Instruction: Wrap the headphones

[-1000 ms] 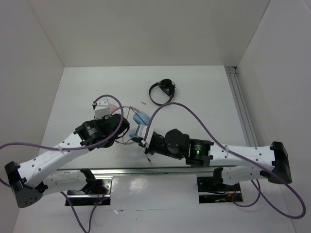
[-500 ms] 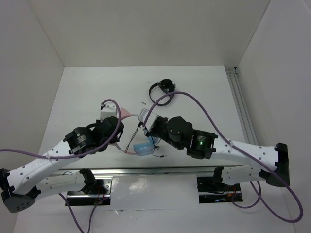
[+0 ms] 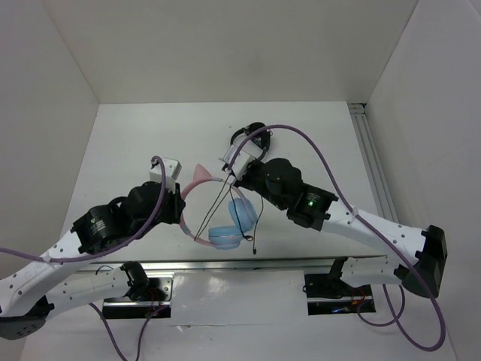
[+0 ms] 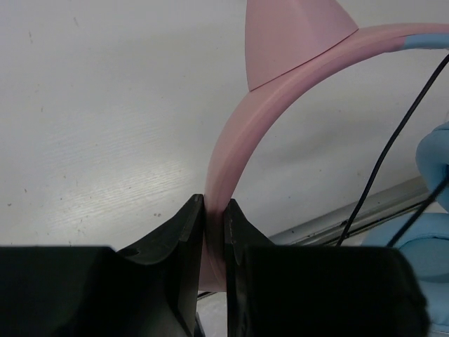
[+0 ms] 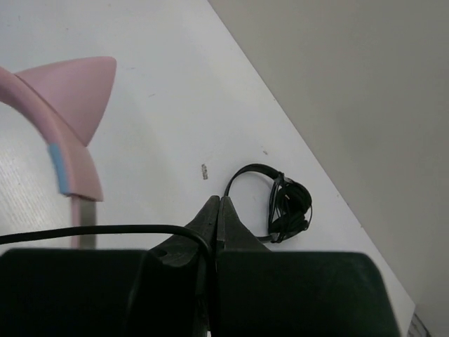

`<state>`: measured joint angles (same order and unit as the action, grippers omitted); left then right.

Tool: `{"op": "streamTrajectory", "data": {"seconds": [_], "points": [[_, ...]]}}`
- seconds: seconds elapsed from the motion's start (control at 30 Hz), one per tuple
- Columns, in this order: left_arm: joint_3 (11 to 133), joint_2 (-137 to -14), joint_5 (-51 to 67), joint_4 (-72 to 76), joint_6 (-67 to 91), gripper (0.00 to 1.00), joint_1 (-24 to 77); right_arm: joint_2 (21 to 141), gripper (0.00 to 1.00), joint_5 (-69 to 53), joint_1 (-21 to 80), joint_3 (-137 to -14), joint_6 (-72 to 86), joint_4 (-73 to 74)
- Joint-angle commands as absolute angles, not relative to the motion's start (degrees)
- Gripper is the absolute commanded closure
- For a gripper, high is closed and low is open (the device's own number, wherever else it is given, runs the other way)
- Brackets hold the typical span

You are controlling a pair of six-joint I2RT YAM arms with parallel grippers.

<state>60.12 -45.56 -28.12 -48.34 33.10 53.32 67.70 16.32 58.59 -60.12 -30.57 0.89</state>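
- The left gripper (image 4: 214, 210) is clamped on the pink headband (image 4: 228, 154), pinching the band just below a cat ear (image 4: 295, 35).
- The headphones (image 3: 197, 180) hang between the two arms, over the front-middle of the table (image 3: 128, 143), with the blue earcups (image 3: 233, 226) nearest the arms' bases.
- The cable (image 3: 216, 201) runs in slack strands across the headband's arc, up toward the right gripper (image 5: 219, 210).
- That gripper is closed, and the cable looks pinched between its fingers.
- Past it, the black headphones (image 5: 284, 203) lie well apart at the far side.
- Judged progress: both holds are set, and the cable already loops around the band — the rest of the winding remains.
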Motion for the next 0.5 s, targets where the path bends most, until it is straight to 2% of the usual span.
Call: {"op": "streamTrajectory", "data": {"seconds": [0.0, 0.3, 0.47], "points": [[63.98, -44.30, -20.68, -47.90, 26.65, 1.00, 53.53, 67.41, 1.00, 14.86, 54.32, -64.24, -31.55, -3.08], [66.44, -40.35, -13.37, -47.90, 22.32, 1.00, 53.53, 70.58, 1.00, 2.21, 44.30, -69.61, -31.46, -0.70], [69.34, -39.73, -16.77, -48.60, 24.42, 1.00, 53.53, 70.58, 1.00, -1.13, 41.92, -67.60, -28.14, -2.45]]}}
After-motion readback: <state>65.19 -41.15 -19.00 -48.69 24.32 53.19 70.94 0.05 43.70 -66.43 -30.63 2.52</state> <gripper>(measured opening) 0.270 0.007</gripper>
